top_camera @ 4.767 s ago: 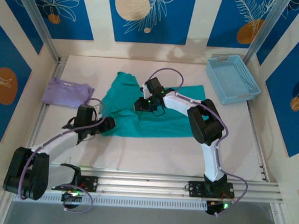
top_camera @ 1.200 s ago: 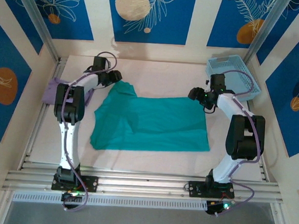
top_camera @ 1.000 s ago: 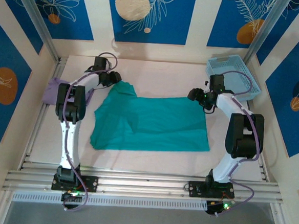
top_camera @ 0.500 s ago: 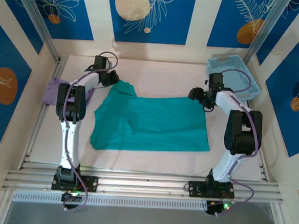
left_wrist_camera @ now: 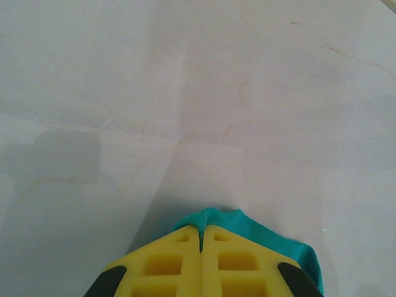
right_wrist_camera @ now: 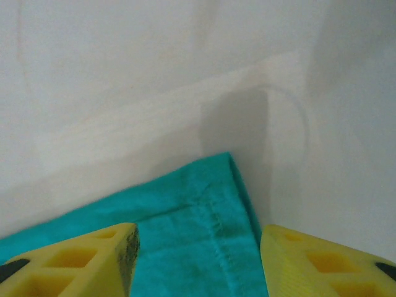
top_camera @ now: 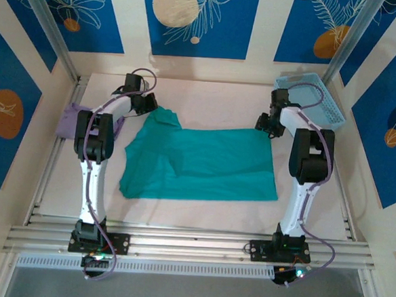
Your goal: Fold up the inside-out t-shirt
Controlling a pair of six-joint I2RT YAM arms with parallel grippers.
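The teal inside-out t-shirt (top_camera: 197, 159) lies spread flat across the middle of the table. My left gripper (top_camera: 149, 105) sits at its far left corner. In the left wrist view this gripper (left_wrist_camera: 202, 234) is shut, with a fold of the teal t-shirt (left_wrist_camera: 272, 232) pinched between the yellow fingers. My right gripper (top_camera: 264, 122) is at the far right corner. In the right wrist view its fingers (right_wrist_camera: 93, 260) stand apart, the gripper (right_wrist_camera: 198, 250) open, and the hemmed corner of the t-shirt (right_wrist_camera: 204, 216) lies flat between them.
A pale lavender folded garment (top_camera: 67, 120) lies at the left edge, behind the left arm. A light blue basket (top_camera: 317, 102) stands at the far right corner. Metal rails (top_camera: 191, 246) run along the near edge.
My left gripper has shut on the shirt's far left corner. My right gripper has shifted toward the shirt's far right corner, and its jaws have widened.
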